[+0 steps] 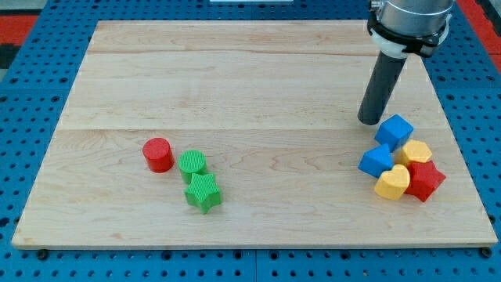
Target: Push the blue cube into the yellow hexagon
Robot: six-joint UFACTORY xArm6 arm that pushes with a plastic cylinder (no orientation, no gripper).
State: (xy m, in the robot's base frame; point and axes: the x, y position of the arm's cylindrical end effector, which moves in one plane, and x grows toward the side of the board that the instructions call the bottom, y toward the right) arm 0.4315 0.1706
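The green star (203, 193) sat nearest the camera on the surface (235, 86). There were no jaws, only my tip (369, 121), just upper-left of the blue cube (394, 131), which touched the yellow hexagon (416, 152), probably poised to press it home.

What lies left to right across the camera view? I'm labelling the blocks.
Red cylinder → green cylinder → green star → my tip → the right-hand cluster, too overlapped to order.
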